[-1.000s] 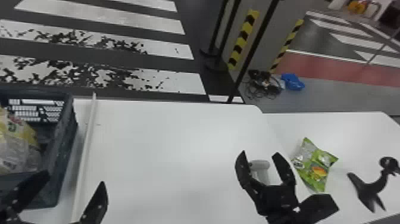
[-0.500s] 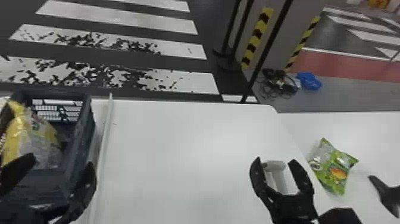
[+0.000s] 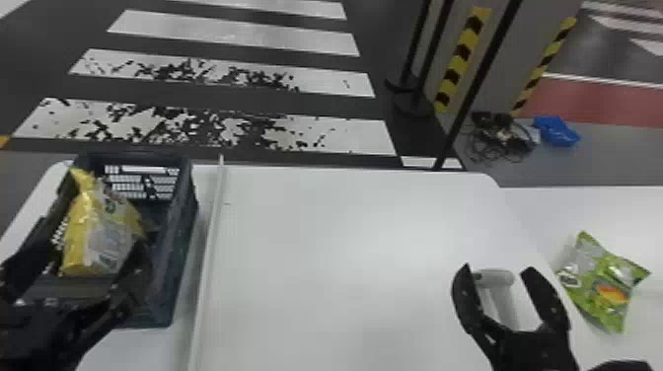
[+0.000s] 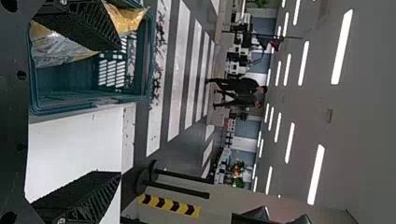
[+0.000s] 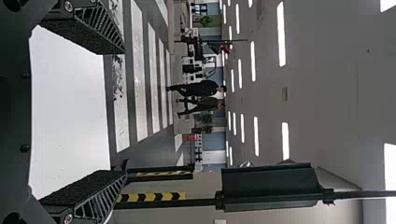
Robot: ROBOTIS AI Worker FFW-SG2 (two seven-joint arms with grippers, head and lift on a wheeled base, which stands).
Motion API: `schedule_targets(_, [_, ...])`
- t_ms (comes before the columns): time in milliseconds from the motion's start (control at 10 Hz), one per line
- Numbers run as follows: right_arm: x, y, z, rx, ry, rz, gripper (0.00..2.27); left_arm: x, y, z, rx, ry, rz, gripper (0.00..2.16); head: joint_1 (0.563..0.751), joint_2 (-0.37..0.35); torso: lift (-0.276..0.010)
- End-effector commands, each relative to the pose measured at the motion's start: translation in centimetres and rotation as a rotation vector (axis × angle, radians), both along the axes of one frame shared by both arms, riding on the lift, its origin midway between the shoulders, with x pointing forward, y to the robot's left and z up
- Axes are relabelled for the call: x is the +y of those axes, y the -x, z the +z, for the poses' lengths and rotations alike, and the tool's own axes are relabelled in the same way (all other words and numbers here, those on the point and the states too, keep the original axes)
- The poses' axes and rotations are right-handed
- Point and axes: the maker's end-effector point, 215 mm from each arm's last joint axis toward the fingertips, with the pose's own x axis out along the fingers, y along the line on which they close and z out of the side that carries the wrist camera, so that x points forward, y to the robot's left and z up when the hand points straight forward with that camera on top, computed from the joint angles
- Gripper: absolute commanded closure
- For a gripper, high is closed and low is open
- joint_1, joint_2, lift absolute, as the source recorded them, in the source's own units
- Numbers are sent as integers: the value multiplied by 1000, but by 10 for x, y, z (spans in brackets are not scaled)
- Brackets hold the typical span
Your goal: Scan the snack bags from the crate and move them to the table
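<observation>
Text: none legible | labels, brands: none legible | numbers: none | signs: none

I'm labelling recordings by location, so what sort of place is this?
Probably a large indoor hall or demo space: a crosswalk is painted on the floor, striped tape marks the wall, and long ceiling lights run overhead.

Head: high, forward-down | left wrist: near crate (image 3: 180, 246), facing outward | right wrist: facing outward | all share: floor stripes (image 3: 237, 32)
</observation>
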Motion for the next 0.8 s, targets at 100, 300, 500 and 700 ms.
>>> schedule_targets(100, [11, 0, 1, 3, 17, 43, 80, 26, -6, -17, 82, 29, 55, 39, 695, -133, -95])
schedule_targets(300, [21, 0, 1, 7, 23, 78, 80, 47, -13, -20, 113, 45, 92, 39, 695, -88, -95])
schedule_targets(500, [31, 0, -1, 12, 32, 110, 80, 70, -23, -20, 136, 76, 129, 46, 695, -47, -95])
schedule_targets(700, [34, 2, 4, 8, 51, 124, 80, 78, -40, -35, 182, 68, 142, 46, 695, 4, -95])
